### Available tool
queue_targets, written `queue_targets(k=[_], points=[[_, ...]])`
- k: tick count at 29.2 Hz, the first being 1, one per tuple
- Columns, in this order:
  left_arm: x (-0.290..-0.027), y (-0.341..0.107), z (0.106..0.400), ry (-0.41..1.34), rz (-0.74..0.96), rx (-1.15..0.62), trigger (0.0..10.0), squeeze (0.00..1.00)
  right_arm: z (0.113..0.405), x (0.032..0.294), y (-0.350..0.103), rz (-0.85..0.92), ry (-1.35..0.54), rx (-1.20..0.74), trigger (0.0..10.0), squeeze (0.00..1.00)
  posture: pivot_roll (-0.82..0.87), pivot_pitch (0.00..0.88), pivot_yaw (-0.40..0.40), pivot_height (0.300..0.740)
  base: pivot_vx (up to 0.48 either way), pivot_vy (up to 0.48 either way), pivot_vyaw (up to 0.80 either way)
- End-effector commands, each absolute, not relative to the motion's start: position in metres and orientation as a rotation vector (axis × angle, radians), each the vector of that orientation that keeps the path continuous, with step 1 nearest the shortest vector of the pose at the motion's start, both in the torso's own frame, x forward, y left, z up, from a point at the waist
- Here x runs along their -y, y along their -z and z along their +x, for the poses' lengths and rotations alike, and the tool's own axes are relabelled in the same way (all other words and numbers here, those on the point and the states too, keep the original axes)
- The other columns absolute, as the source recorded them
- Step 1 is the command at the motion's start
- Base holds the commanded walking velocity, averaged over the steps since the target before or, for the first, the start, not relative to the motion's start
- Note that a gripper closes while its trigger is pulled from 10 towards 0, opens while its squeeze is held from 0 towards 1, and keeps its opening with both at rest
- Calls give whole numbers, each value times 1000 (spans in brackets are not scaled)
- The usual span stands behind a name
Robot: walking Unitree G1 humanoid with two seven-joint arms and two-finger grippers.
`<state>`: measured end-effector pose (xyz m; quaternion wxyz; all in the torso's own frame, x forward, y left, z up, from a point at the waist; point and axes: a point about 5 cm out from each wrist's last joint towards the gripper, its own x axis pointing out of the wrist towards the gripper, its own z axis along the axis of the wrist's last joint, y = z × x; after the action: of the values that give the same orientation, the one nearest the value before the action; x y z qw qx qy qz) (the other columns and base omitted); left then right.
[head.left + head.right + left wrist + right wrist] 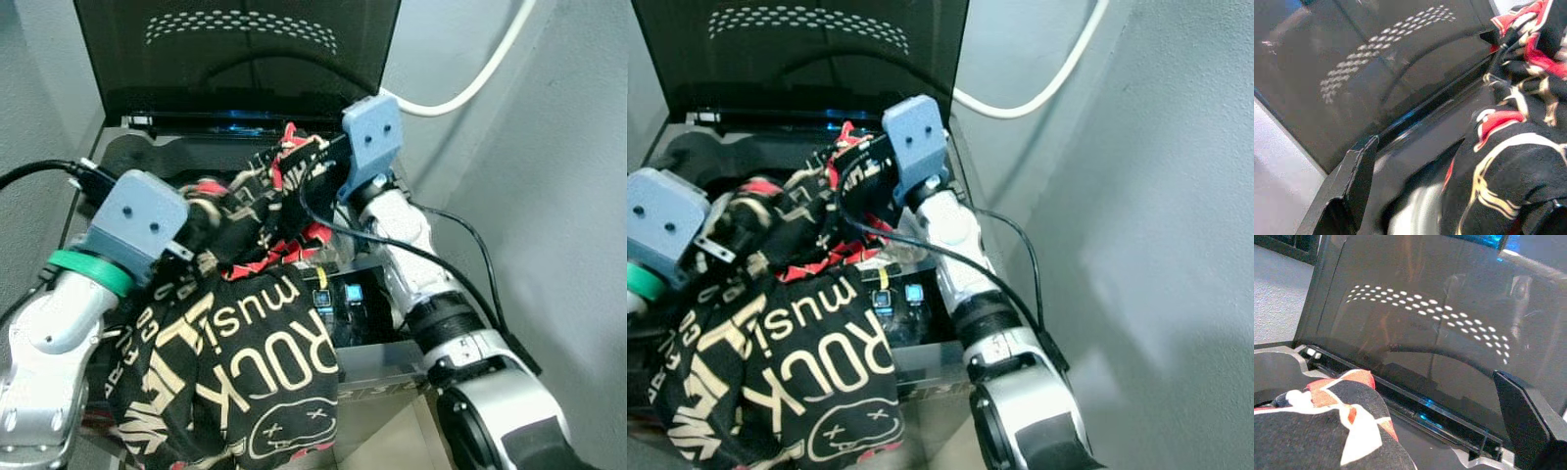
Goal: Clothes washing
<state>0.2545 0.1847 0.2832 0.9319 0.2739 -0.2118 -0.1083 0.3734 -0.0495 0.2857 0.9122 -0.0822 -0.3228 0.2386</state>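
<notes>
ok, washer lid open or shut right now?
Open. The dark lid stands raised behind the tub, and the black printed shirt is bunched over the opening, partly draped down the front, between the two arms.

Open washing machine (377, 367); printed black garment (240, 367) draped over, perhaps into tub.

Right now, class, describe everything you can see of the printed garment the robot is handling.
The garment is soft black fabric with cream lettering, a face graphic and red patches. It is bunched at the top, where the left gripper and right gripper meet it over the open washing machine; its lower part hangs down over the machine's front edge.
</notes>
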Motion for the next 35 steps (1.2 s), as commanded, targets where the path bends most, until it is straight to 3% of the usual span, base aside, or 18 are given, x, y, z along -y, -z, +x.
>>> queue_targets(k=[1, 7, 10, 13, 22, 30, 31, 35], points=[[-169, -311, 247, 293, 529, 552, 10000, 0, 370, 53, -284, -150, -493, 679, 10000, 0, 204, 38, 7, 740, 0, 0, 0], [-162, -325, 245, 342, 466, 578, 10000, 0, 370, 54, -283, -147, -489, 678, 10000, 0, 207, 38, 10, 740, 0, 0, 0], [-152, -283, 225, 715, 313, 294, 10000, 0, 369, 54, -281, -144, -488, 675, 10000, 0, 204, 42, 19, 740, 0, 0, 0], [-157, -261, 209, 827, 277, 158, 10000, 0, 368, 56, -280, -144, -487, 671, 10000, 0, 203, 47, 19, 740, 0, 0, 0], [-173, -238, 199, 858, 327, -49, 10000, 0, 366, 57, -278, -145, -491, 662, 10000, 0, 212, 52, 17, 740, 0, 0, 0], [-184, -230, 209, 739, 381, -126, 10000, 0, 365, 57, -279, -142, -492, 663, 10000, 0, 206, 53, 19, 740, 0, 0, 0], [-187, -227, 213, 708, 409, -141, 8863, 0, 365, 58, -280, -143, -490, 662, 10000, 0, 204, 54, 20, 740, 0, 0, 0], [-187, -227, 213, 708, 409, -141, 8863, 0, 365, 58, -280, -143, -490, 662, 10000, 0, 204, 54, 20, 740, 0, 0, 0]])
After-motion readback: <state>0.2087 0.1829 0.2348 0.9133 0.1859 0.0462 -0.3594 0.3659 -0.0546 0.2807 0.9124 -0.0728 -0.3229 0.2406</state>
